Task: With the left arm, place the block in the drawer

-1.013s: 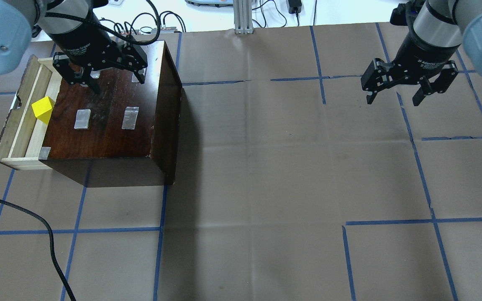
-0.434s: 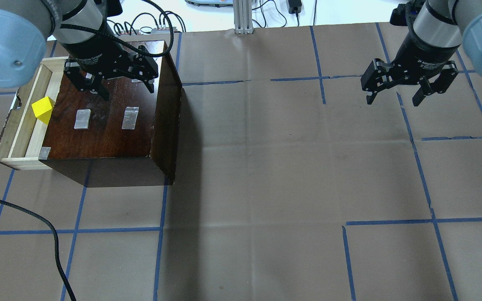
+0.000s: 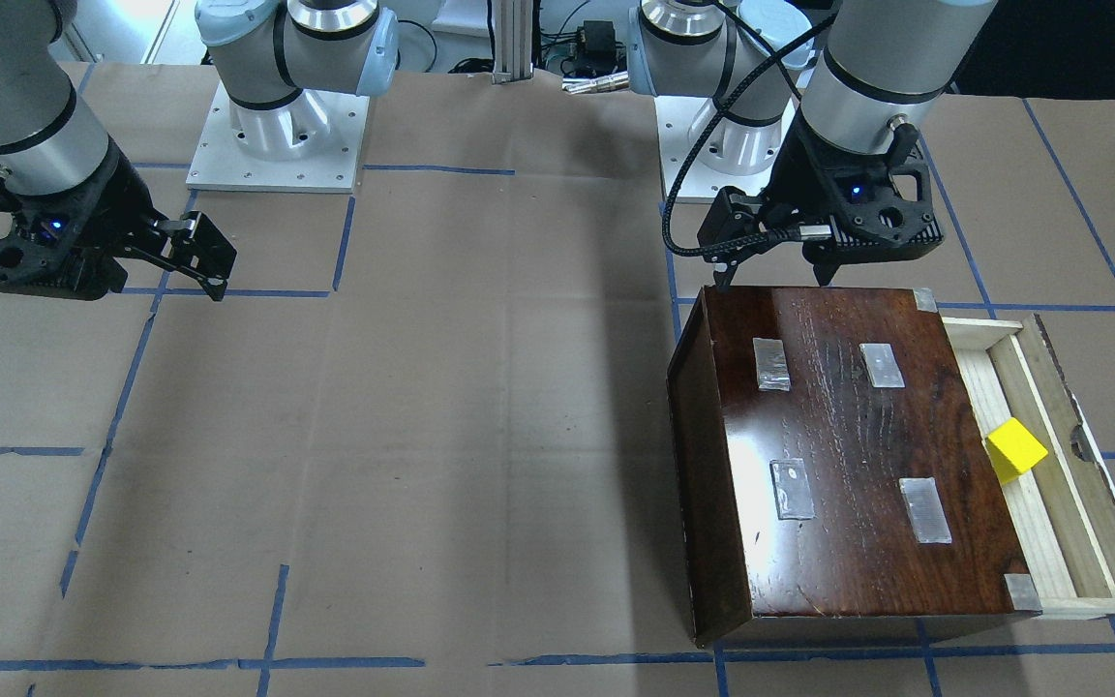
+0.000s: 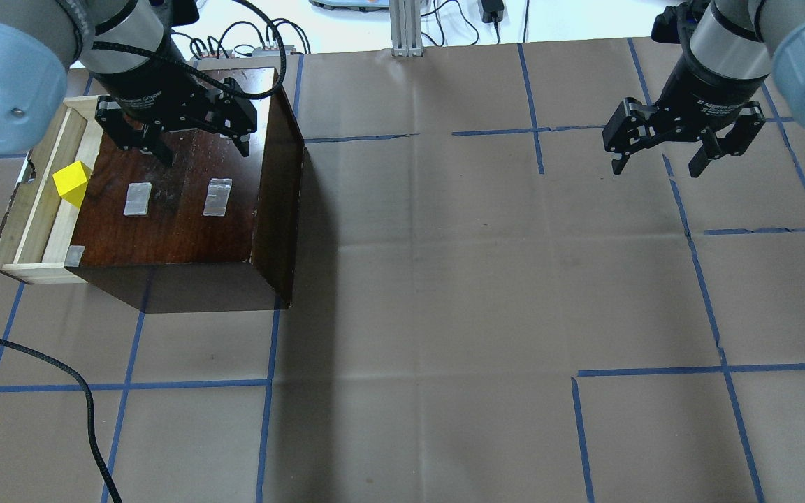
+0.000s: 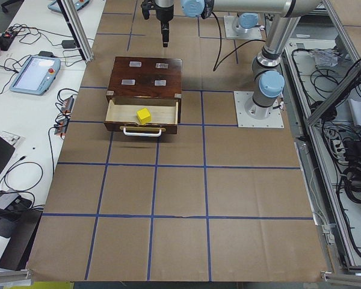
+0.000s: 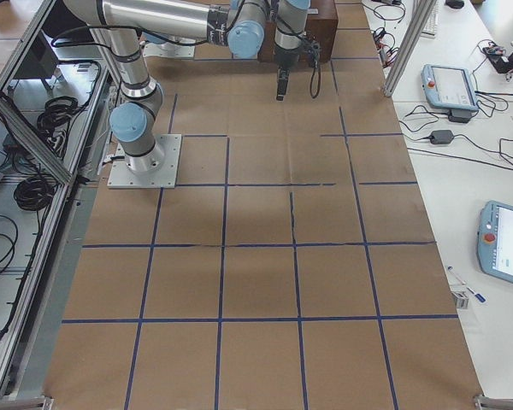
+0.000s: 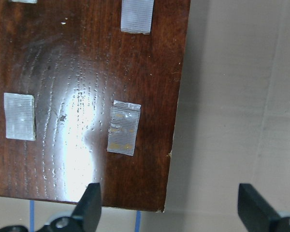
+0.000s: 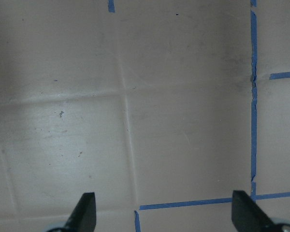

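The left gripper (image 4: 204, 151), jaws spread and empty, has shifted slightly toward the drawer (image 4: 33, 229) of the cabinet (image 4: 179, 223). The block (image 4: 72, 183) stays inside it. The right gripper (image 4: 656, 172) is unmoved, likewise spread.

Brown-papered table (image 4: 444, 279), blue tape grid (image 4: 193, 383)

Creased brown paper table covering (image 8: 135, 96) is crossed by strips of blue tape (image 8: 253, 96). The black fingertips (image 8: 85, 209) of the right gripper (image 8: 165, 215) are seen spread wide apart, one beside the horizontal tape's end, one just below it.
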Robot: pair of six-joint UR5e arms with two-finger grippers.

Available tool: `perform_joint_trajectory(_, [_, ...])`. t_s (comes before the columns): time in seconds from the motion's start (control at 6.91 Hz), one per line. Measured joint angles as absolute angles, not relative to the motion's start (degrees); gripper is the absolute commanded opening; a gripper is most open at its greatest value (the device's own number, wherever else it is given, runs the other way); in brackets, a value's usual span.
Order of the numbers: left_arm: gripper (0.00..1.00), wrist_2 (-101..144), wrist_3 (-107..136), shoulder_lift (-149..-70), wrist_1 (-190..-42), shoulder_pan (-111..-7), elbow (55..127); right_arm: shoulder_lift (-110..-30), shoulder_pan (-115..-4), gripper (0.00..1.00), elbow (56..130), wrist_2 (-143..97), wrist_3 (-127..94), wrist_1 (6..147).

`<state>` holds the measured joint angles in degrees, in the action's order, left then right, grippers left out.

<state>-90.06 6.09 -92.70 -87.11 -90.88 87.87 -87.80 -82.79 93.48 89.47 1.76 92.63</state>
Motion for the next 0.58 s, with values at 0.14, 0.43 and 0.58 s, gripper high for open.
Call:
perform_joint_trajectory(0.14, [0.99,-90.3,5.9,-92.7,-87.1,-90.9,87.9,-87.8,-82.8,1.00,93.5,89.5,1.8,92.6])
perform_joint_trajectory(0.43, [0.99,-90.4,5.7,-92.7,-87.0,-90.9,88.0,-87.8,-82.8,1.00,93.5,89.5,1.8,92.6])
perform_joint_trajectory(0.58, [0.99,-90.4,5.7,-92.6,-87.0,-90.9,88.0,-87.8,-82.8,1.00,93.4,89.5,1.8,92.6])
